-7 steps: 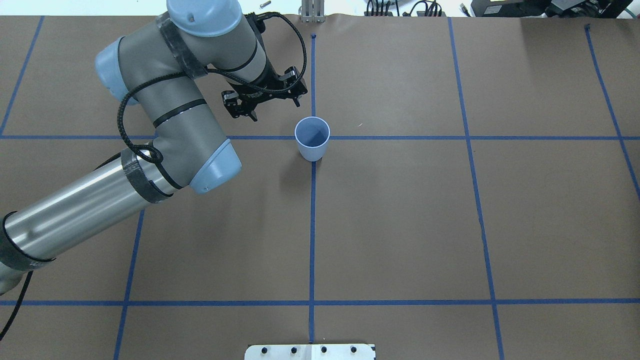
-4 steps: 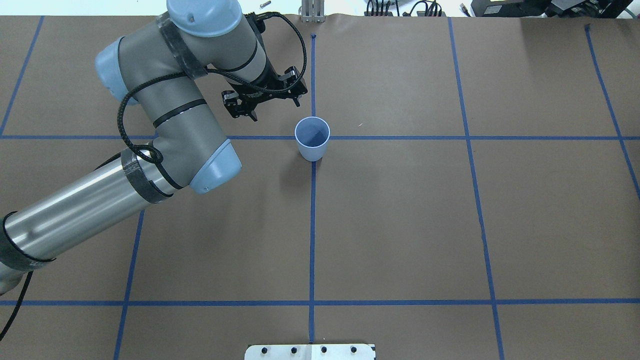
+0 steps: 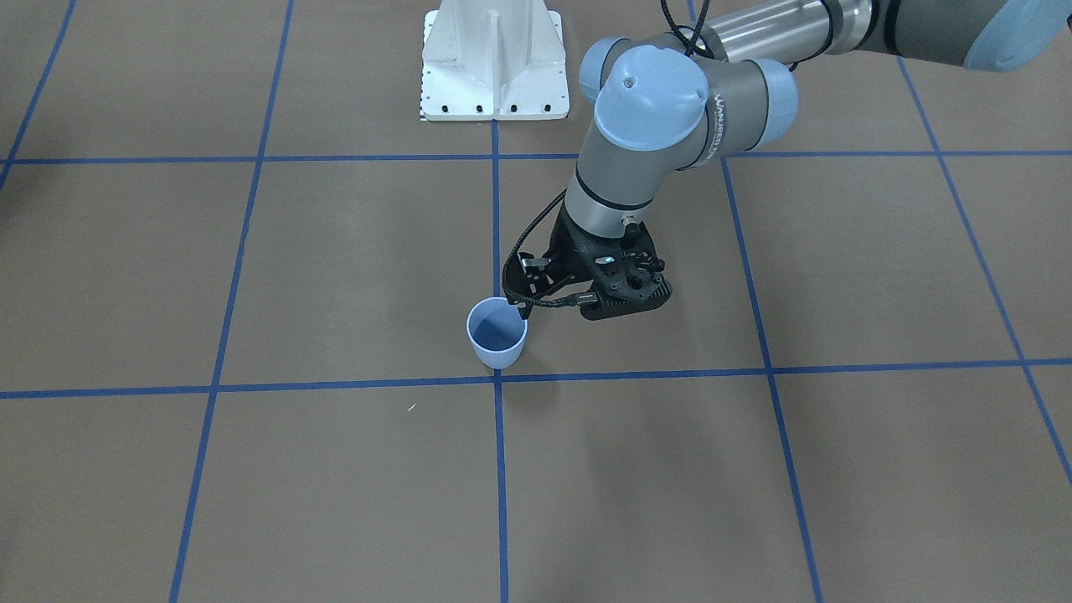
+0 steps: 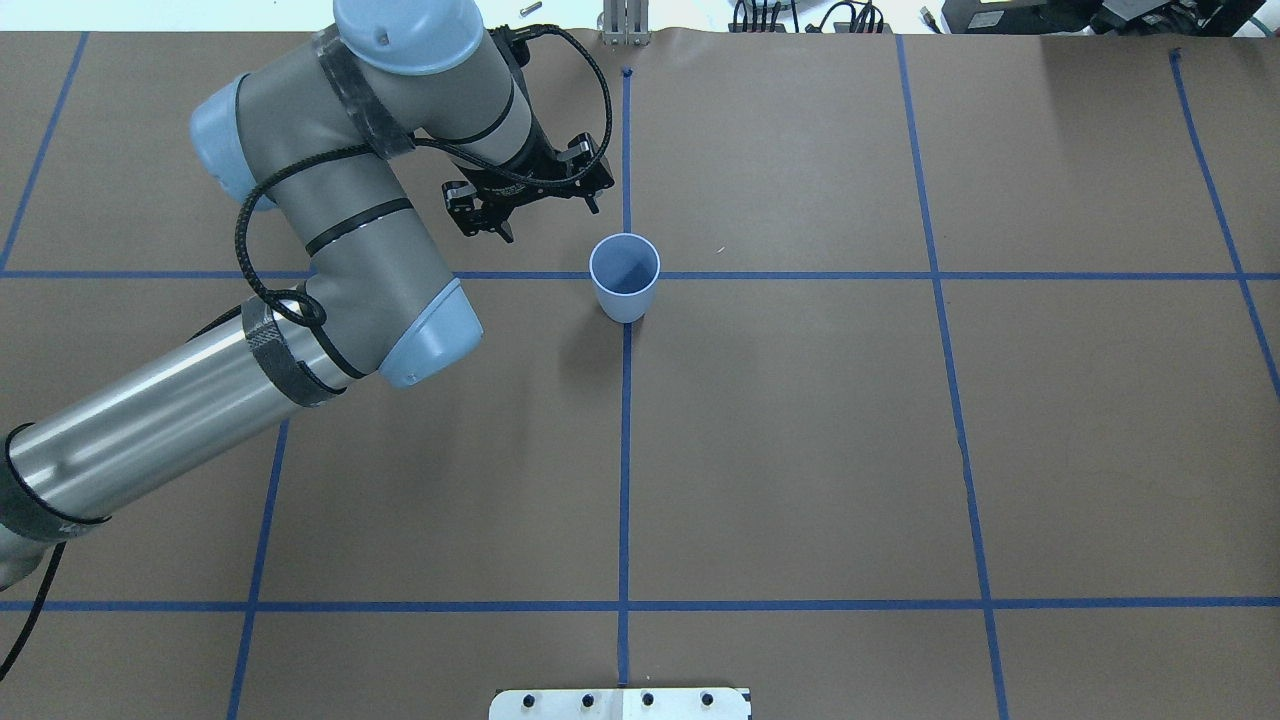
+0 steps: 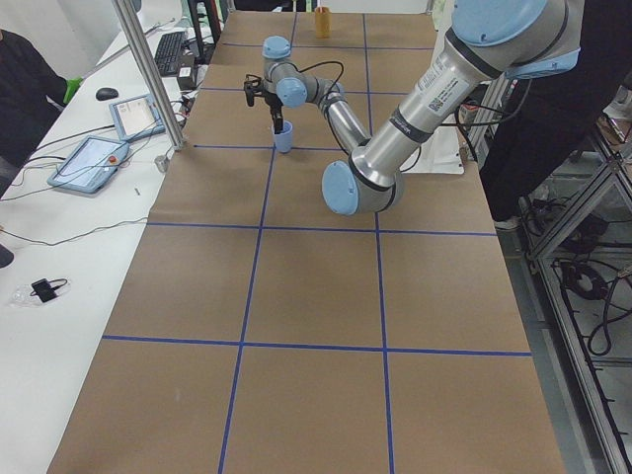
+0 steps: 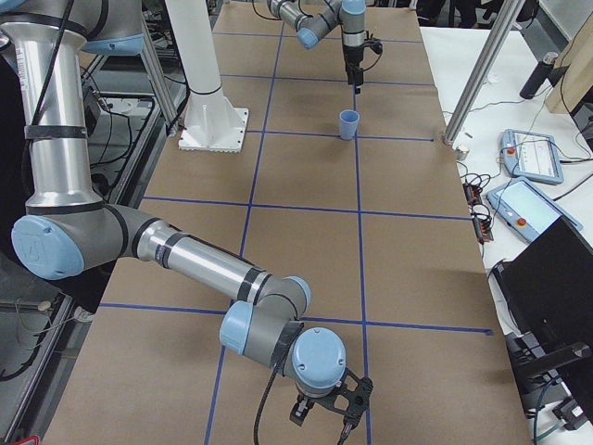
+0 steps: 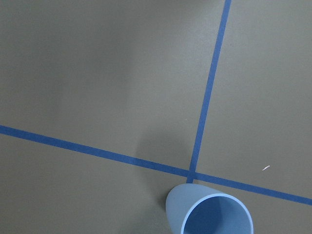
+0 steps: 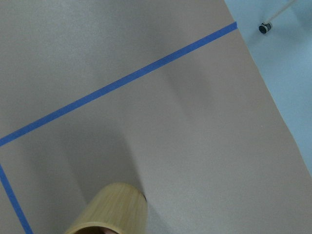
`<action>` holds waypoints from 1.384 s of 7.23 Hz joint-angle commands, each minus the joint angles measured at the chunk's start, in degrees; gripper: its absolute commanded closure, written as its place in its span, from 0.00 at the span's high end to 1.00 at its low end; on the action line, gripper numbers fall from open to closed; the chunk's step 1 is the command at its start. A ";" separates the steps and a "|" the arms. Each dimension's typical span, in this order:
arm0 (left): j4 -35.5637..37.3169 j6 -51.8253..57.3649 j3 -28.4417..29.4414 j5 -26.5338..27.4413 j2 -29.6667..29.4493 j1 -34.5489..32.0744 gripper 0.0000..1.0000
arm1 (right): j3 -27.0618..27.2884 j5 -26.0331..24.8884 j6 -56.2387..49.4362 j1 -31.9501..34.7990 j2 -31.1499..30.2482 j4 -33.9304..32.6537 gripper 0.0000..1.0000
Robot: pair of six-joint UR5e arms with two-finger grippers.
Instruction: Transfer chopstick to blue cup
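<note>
Zero sign of the chopstick in any view. The blue cup stands upright and empty on the worktop at a tape crossing. Your left gripper hangs just beside it, spread, nothing betw. the fingers; prob. waiting to receive. Right gripper is over a wooden cup, likely the source. Spread or closed: spread.

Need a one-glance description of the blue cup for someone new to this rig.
On the brown table, follow the centre blue tape line away from the robot: the blue cup stands upright on its crossing with the farther cross-line, beside the left gripper. It is a pale blue handleless tumbler, darker inside, unlike the tan cup at the table's end.
</note>
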 commanded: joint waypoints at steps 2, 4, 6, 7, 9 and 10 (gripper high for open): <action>-0.07 0.00 -0.23 0.05 0.62 -0.04 0.98 | -0.18 -0.16 1.38 -0.02 -0.32 0.81 0.99; 0.02 -0.09 -0.50 0.05 0.71 -0.13 0.98 | 0.08 0.10 1.56 -0.10 -0.58 0.72 0.91; 0.02 0.00 -0.58 0.05 0.71 -0.22 0.98 | 0.17 0.28 2.34 -0.45 -0.58 0.63 0.72; 0.02 -0.09 -0.85 0.05 0.71 -0.39 0.98 | 0.34 0.72 3.48 -0.45 -0.58 0.63 0.60; 0.02 0.00 -1.20 0.05 1.14 -0.66 0.98 | 0.43 2.29 3.76 -0.98 -0.58 0.63 0.59; 0.02 0.00 -1.29 0.05 1.15 -0.83 0.98 | 0.43 3.09 3.76 -1.07 -0.58 0.72 0.59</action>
